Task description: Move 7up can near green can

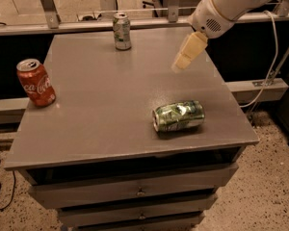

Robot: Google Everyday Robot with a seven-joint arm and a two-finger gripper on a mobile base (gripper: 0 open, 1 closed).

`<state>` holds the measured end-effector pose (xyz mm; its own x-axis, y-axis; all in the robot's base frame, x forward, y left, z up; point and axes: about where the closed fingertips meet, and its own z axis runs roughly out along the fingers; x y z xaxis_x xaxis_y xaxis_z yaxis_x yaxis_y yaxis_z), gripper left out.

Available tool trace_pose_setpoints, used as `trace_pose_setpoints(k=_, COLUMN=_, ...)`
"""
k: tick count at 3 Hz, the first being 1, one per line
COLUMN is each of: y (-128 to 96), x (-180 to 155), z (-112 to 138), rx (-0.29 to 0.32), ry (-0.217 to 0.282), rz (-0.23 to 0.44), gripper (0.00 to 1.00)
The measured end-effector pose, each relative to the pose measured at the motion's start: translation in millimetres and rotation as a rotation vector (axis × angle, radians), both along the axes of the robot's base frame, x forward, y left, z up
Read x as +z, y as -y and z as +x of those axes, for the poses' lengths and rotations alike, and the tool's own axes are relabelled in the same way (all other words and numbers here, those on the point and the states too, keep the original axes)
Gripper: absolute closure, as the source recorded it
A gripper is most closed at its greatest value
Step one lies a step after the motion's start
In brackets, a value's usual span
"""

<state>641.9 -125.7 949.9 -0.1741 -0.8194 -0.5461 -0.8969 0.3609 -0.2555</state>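
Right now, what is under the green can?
Only the grey tabletop shows beneath the green can, lying on its side; the contact strip is hidden. The gripper hovers above the tabletop behind it.

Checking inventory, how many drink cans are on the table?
3: 7up can upright at the back, red cola can at left, green can lying front-right. Gripper hovers over right side.

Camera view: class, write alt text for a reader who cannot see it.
A robot arm's gripper hangs above the right rear of a grey table, touching nothing. An upright 7up can stands at the back edge, a green can lies on its side near the front right, and a red cola can stands at the left edge.
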Motion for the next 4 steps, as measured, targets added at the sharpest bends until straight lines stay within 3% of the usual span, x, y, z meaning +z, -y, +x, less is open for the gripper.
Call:
trace_pose_setpoints(k=1, y=-5, x=-2, z=6, rx=-0.005, ry=0.009, rz=0.029, gripper=0.0)
trace_pose_setpoints(k=2, y=-25, x=-12, z=37, rx=-0.022, ry=0.032, rz=0.11, gripper=0.0)
trace_pose_setpoints(k=4, y=-81, x=-53, z=138, rx=-0.13, ry=0.073, rz=0.342, gripper=0.0)
